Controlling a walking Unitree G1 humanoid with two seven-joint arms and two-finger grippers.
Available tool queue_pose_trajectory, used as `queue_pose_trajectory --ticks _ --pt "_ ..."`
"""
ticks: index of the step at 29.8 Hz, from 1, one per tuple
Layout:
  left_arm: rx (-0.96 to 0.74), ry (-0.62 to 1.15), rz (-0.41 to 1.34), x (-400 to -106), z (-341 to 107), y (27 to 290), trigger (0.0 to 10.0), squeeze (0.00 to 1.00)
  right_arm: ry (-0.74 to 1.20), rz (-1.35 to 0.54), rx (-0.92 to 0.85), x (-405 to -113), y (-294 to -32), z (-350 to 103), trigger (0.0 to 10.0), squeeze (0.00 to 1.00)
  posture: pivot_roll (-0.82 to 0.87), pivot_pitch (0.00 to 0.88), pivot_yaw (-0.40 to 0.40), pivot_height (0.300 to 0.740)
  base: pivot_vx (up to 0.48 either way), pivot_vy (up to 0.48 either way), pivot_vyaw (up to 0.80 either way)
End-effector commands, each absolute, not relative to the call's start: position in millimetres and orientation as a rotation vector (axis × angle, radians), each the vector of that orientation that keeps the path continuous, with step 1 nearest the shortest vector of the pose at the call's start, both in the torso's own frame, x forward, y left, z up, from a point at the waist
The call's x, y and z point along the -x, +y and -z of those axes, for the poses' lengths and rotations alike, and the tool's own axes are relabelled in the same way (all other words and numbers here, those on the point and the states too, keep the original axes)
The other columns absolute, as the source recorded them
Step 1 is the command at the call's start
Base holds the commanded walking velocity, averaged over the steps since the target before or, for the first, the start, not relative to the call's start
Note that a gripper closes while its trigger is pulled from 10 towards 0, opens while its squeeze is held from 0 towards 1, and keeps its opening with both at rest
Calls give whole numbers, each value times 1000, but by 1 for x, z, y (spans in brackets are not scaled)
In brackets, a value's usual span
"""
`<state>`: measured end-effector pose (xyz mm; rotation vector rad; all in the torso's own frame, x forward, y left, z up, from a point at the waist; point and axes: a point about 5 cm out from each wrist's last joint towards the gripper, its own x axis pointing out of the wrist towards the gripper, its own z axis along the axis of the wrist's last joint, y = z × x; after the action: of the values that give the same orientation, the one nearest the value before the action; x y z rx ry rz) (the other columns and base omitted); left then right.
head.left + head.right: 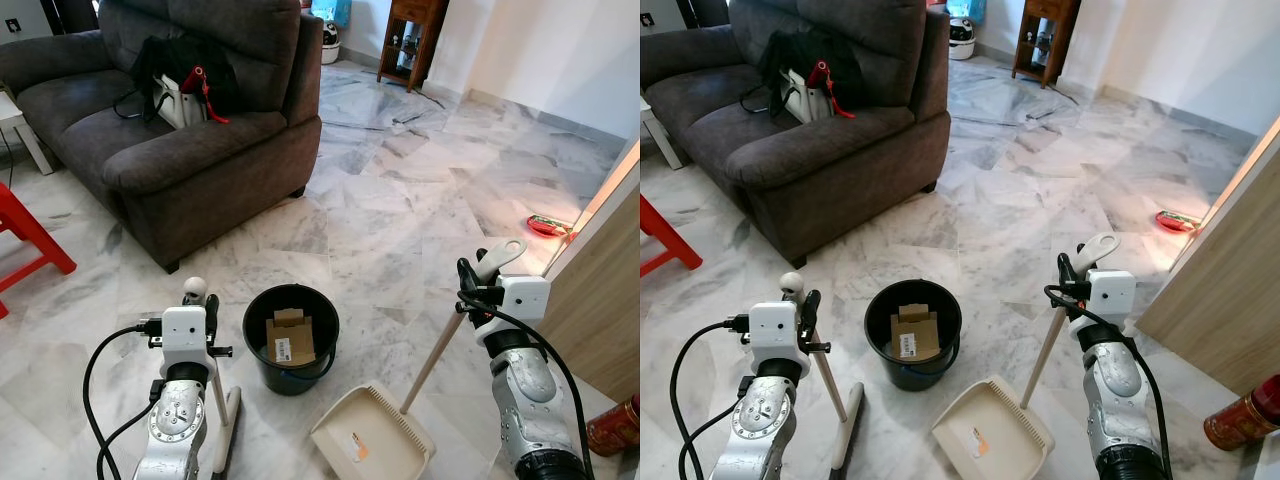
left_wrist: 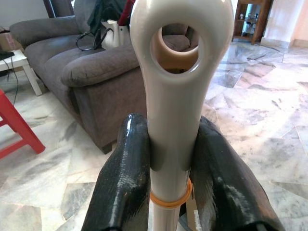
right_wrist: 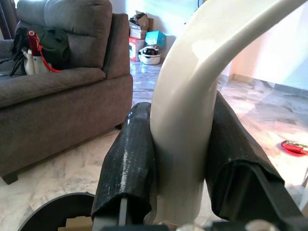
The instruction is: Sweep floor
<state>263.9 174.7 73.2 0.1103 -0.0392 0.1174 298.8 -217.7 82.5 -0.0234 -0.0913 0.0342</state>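
My left gripper [image 1: 204,308] is shut on the cream broom handle [image 2: 173,86], with the broom head [image 1: 226,432] resting on the marble floor beside me. On the right, my right gripper [image 1: 472,282] is shut on the dustpan handle [image 3: 192,106]. The cream dustpan [image 1: 372,437] sits flat on the floor, carrying a small orange scrap. Between the two tools stands a black bucket [image 1: 291,337] with cardboard pieces [image 1: 289,338] inside.
A grey sofa [image 1: 180,110] with a black bag stands at the back left, a red stool [image 1: 25,240] at far left. A wooden panel [image 1: 600,290] rises at the right, with a red can [image 1: 612,428] by it. Open marble floor [image 1: 400,200] stretches ahead.
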Motion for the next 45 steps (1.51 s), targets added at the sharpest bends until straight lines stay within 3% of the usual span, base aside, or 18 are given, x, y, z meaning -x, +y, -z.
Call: queue_pose_trajectory --ticks 1,17,34,45 --pt "-117 -71 -106 -266 -78 172 10000 0 -131 -41 28 -302 -219 -91 10000 0 -21 0 -71 740 0 0 0" --pt "-113 -77 -104 -267 -79 172 10000 0 -133 -34 24 -302 -220 -92 10000 0 -17 0 -75 740 0 0 0" --pt "-115 -75 -111 -267 -79 173 10000 0 -128 -36 24 -302 -220 -91 10000 0 -20 0 -76 740 -286 0 0" --pt "-118 -79 -116 -268 -80 173 10000 0 -128 -35 19 -303 -220 -91 10000 0 -20 0 -77 740 0 0 0"
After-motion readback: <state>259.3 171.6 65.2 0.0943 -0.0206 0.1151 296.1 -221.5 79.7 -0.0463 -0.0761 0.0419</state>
